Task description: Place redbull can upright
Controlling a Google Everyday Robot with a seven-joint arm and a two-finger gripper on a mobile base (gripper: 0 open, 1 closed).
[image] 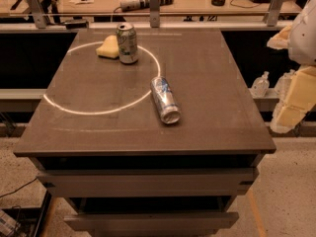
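The slim silver-and-blue aluminium redbull can (pixel 165 100) lay on its side a little right of the frame's centre. It crossed the edge of a pale ring of light (pixel 74 107) on the dark, smooth counter (pixel 212 73). The pale end effector (pixel 295 100) hung at the right edge of the frame, off the counter and well apart from it; apart or together, I could not tell. I think it should grip across the round body, which may roll, turn it vertical, and release only when the base sits flat. At upper left a wider white-and-green can (pixel 127 43) stood upright, just beside a yellow sponge (pixel 108 47). Behind was a wooden desk (pixel 197 1).
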